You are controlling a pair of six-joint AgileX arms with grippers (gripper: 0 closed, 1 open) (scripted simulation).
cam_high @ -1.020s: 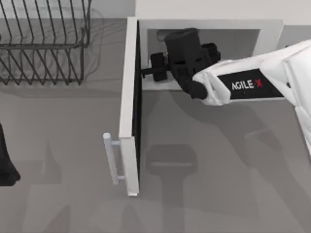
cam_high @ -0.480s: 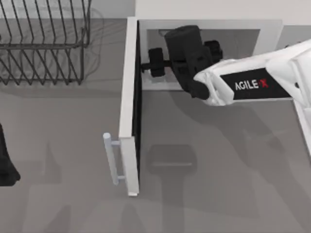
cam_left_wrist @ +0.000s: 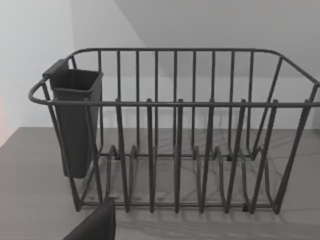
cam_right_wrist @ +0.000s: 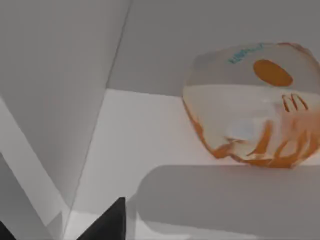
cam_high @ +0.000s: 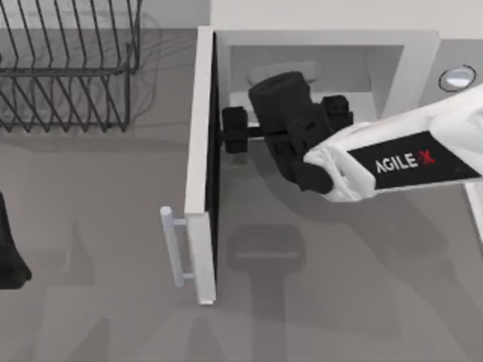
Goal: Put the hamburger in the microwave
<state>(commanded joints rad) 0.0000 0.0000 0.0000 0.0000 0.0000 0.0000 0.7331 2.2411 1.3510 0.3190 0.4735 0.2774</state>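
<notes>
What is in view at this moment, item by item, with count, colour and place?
Glossy whitish hamburger with orange patches: one, resting on the microwave's floor, inside the cavity.
Large white box microwave: one, top view's upper middle, side-hinged door swung open, grey bar handle.
Black wire rack: one, upper left of the table, dark cup on one end.
Grey table: one.
Right gripper: black, at the microwave's opening.
Left gripper: black, parked at the table's left edge.

We see a white microwave (cam_high: pixel 202 151) with a pale grey handle (cam_high: pixel 173 245), a whitish hamburger (cam_right_wrist: pixel 255 105) wrapped with orange patches and teal lettering, a black wire rack (cam_left_wrist: pixel 175 130), and a grey surface (cam_high: pixel 339 302).
</notes>
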